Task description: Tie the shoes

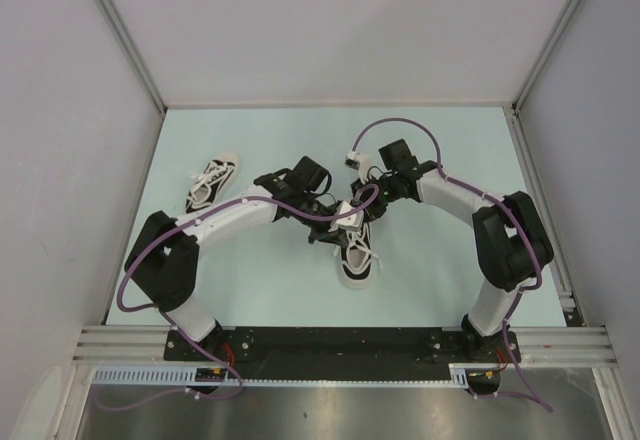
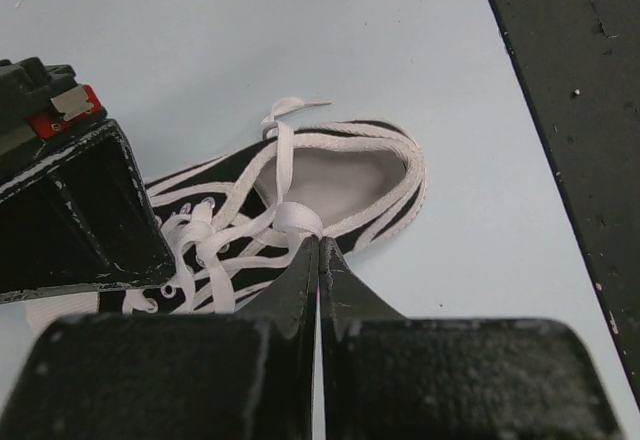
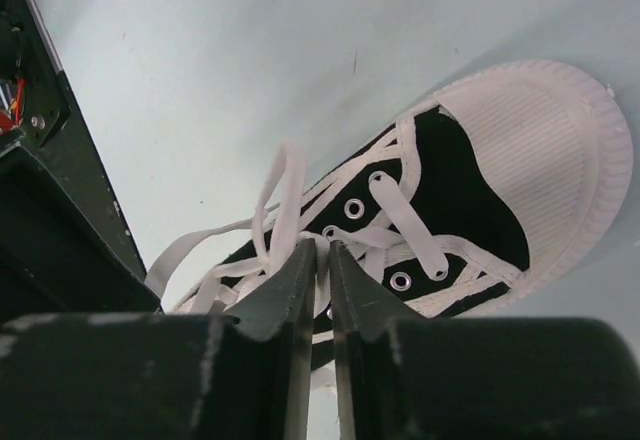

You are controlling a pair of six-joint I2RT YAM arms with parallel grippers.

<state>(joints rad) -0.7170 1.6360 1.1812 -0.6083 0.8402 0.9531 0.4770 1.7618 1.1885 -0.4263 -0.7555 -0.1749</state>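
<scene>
One black shoe (image 1: 356,256) with a white toe cap lies at the table's middle, toe toward the back. Both grippers meet over its laces. My left gripper (image 2: 318,242) is shut, with a white lace loop (image 2: 296,218) pinched at its tips above the shoe's heel opening (image 2: 340,175). My right gripper (image 3: 322,248) is closed to a narrow gap with a strand of lace (image 3: 285,195) between its fingertips, just behind the eyelets and toe cap (image 3: 540,150). The other shoe (image 1: 212,182) lies at the back left, apart from both arms, with its laces loose.
The right gripper's black body (image 2: 70,200) fills the left of the left wrist view, close to my left fingers. Purple cables (image 1: 400,125) arch over both arms. White walls stand round the pale mat (image 1: 260,290), and a metal rail (image 1: 350,340) runs along the near edge.
</scene>
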